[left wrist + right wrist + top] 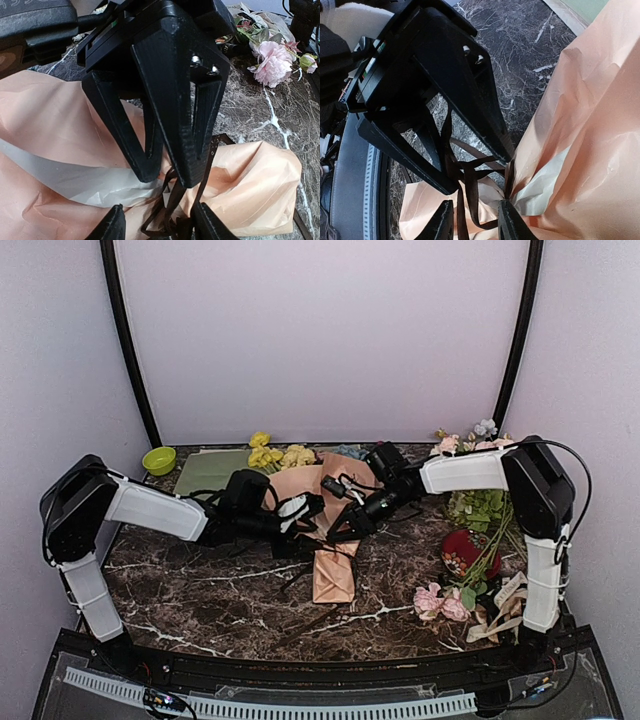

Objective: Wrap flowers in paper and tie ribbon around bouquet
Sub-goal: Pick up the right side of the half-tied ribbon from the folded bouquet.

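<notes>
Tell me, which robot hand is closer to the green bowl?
Left. Both hands meet over the pink paper, but the left hand is on the side toward the bowl, the right hand just beyond it.

The bouquet lies between my left gripper and right gripper. A bowl sits far left, roses near right.

Peach-pink paper bouquet lying narrow end nearest; yellow flowers at far end; thin dark ribbon looped, perhaps loosely, mid-cone.
</notes>
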Action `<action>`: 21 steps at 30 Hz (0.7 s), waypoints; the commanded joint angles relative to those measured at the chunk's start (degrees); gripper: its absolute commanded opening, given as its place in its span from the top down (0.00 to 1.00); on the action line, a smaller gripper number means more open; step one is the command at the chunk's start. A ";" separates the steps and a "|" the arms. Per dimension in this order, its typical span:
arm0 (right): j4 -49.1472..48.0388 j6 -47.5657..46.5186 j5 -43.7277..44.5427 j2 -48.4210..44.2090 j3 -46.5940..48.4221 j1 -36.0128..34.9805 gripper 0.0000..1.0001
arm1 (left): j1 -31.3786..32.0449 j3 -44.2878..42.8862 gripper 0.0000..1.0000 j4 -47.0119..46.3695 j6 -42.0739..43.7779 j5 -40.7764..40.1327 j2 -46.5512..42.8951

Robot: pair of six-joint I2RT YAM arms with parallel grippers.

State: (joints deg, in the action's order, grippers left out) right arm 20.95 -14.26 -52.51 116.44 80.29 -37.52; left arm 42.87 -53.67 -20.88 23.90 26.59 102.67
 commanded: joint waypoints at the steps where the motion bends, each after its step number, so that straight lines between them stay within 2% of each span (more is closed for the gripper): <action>1: 0.41 -0.11 -0.98 1.31 0.28 -0.71 0.72 | -0.07 -0.36 0.53 1.02 -0.60 0.19 0.50; 4: 0.41 0.02 -1.46 1.74 0.51 -0.89 0.78 | -0.05 -0.22 0.53 0.48 -0.65 0.13 0.68; 10: 0.30 0.14 -0.84 2.24 0.62 -1.18 0.73 | -0.07 -0.15 0.53 -0.53 -1.33 -0.37 0.86; 16: 0.95 -0.16 -1.02 2.11 1.09 -1.33 0.92 | -0.07 -0.21 0.54 -0.82 -1.55 0.08 0.91; 21: 0.82 0.01 -0.58 0.60 1.16 -1.24 0.96 | 0.17 -0.01 0.52 -1.35 -0.96 1.66 0.60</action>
State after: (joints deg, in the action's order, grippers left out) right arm 22.35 -14.35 -52.86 118.19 80.36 -38.35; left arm 42.87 -53.67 -21.19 22.92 26.55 103.50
